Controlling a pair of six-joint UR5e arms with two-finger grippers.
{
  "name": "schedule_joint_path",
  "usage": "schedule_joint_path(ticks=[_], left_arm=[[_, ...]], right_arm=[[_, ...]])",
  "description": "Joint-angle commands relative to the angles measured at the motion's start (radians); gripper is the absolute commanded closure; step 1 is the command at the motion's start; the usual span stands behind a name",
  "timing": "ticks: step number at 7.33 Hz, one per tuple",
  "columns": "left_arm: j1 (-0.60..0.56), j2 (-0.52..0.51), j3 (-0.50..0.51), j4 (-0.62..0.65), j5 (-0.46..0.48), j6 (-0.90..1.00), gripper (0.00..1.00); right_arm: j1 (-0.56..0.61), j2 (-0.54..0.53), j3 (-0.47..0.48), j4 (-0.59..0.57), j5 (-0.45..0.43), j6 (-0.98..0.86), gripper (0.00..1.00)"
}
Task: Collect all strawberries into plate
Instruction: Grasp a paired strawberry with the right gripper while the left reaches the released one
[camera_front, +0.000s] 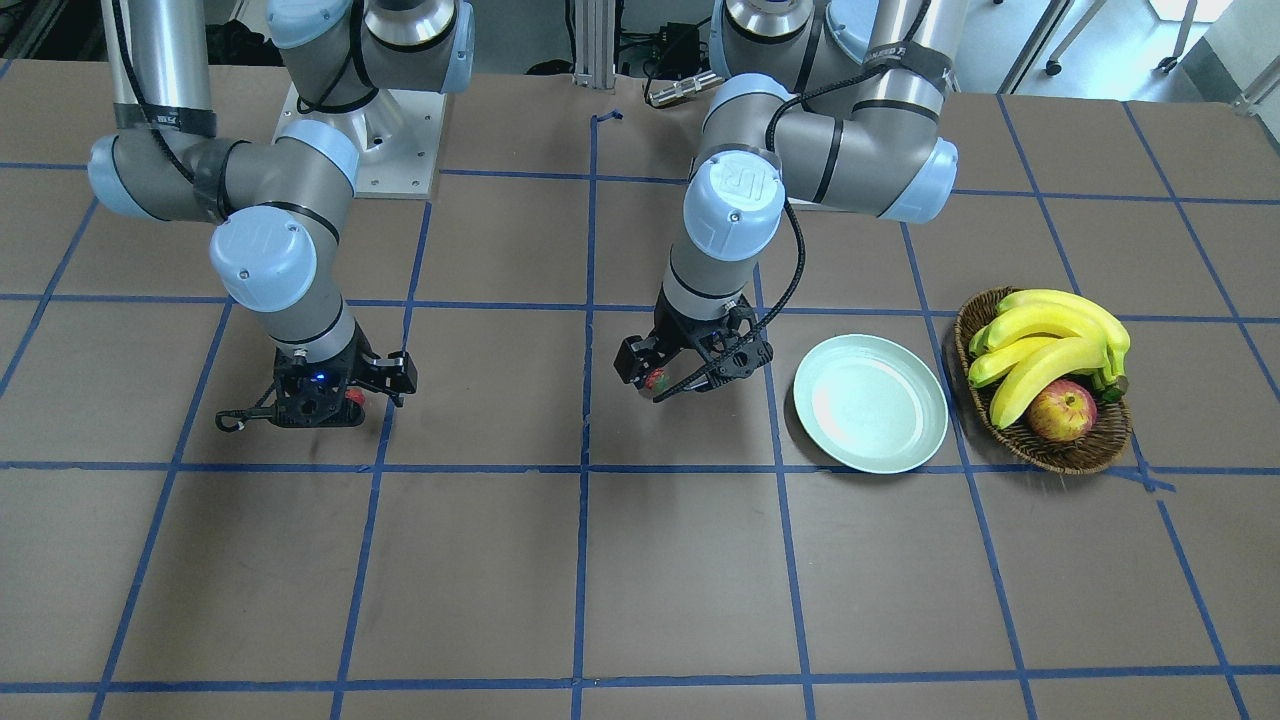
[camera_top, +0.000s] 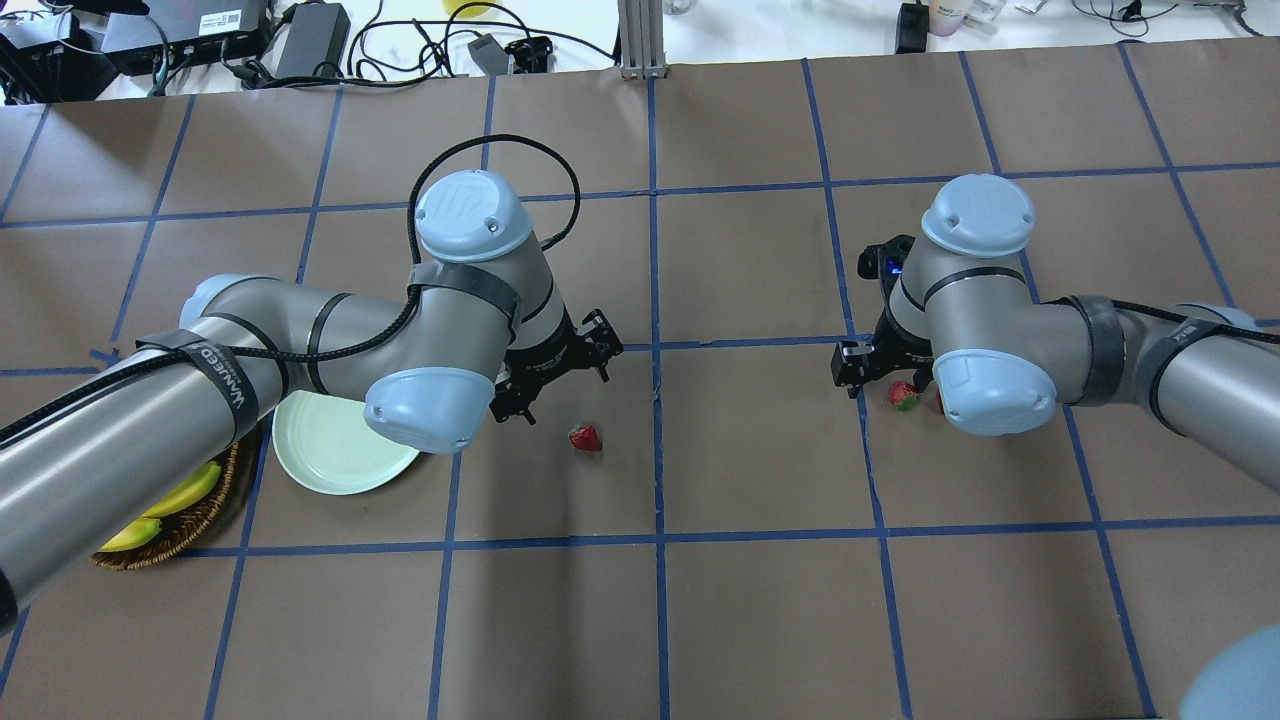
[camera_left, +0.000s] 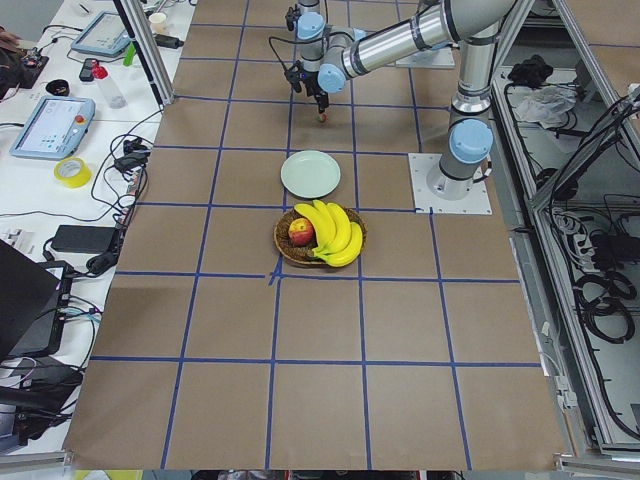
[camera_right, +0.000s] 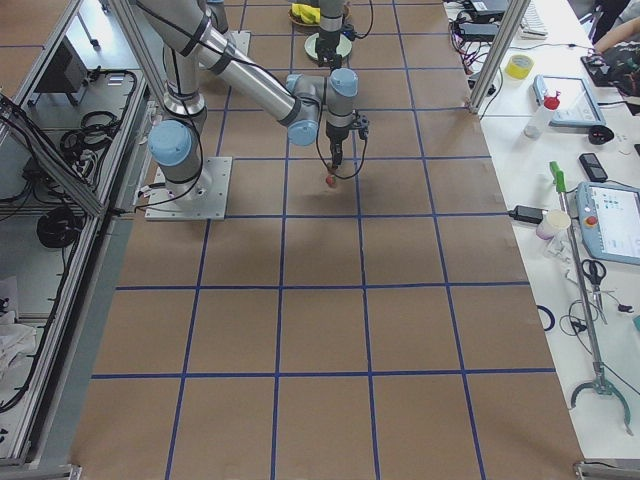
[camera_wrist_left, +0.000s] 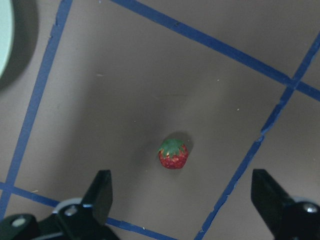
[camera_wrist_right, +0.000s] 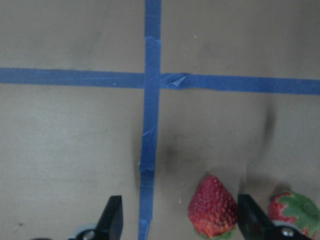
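Observation:
One strawberry (camera_wrist_left: 173, 153) lies on the table below my open left gripper (camera_wrist_left: 182, 200), between its spread fingers; it also shows in the overhead view (camera_top: 586, 437) and the front view (camera_front: 656, 380). The mint-green plate (camera_front: 870, 403) sits bare beside the left arm, partly under it in the overhead view (camera_top: 335, 450). My right gripper (camera_wrist_right: 181, 220) is open and low over the table. One strawberry (camera_wrist_right: 212, 206) lies between its fingers, close to the right one. A second strawberry (camera_wrist_right: 295, 212) lies just outside that finger. Both show in the overhead view (camera_top: 903, 396).
A brown wicker basket (camera_front: 1040, 450) with bananas (camera_front: 1050, 345) and an apple (camera_front: 1062, 411) stands just beyond the plate. Blue tape lines (camera_wrist_right: 151, 125) grid the brown table. Cables and boxes lie past the table's far edge (camera_top: 320, 40).

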Motion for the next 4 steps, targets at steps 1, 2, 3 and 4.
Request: schedule_joint_path(ticks=[1,2,3,4], left_arm=[[-0.014,-0.038,-0.005,0.037,-0.004,-0.095,0.02],[-0.015,-0.051,-0.014,0.047,-0.002,-0.100,0.02],[-0.015,-0.072,-0.044,0.056,-0.002,-0.100,0.06],[-0.015,-0.083,-0.060,0.103,-0.002,-0.102,0.06]], right_arm=[[-0.001,0.015,0.004,-0.001,-0.041,-0.004,0.32],[-0.001,0.016,0.006,0.005,-0.052,-0.004,0.33],[-0.001,0.021,0.006,0.009,-0.050,-0.004,0.41],[-0.001,0.021,0.006,0.011,-0.050,-0.006,0.77]])
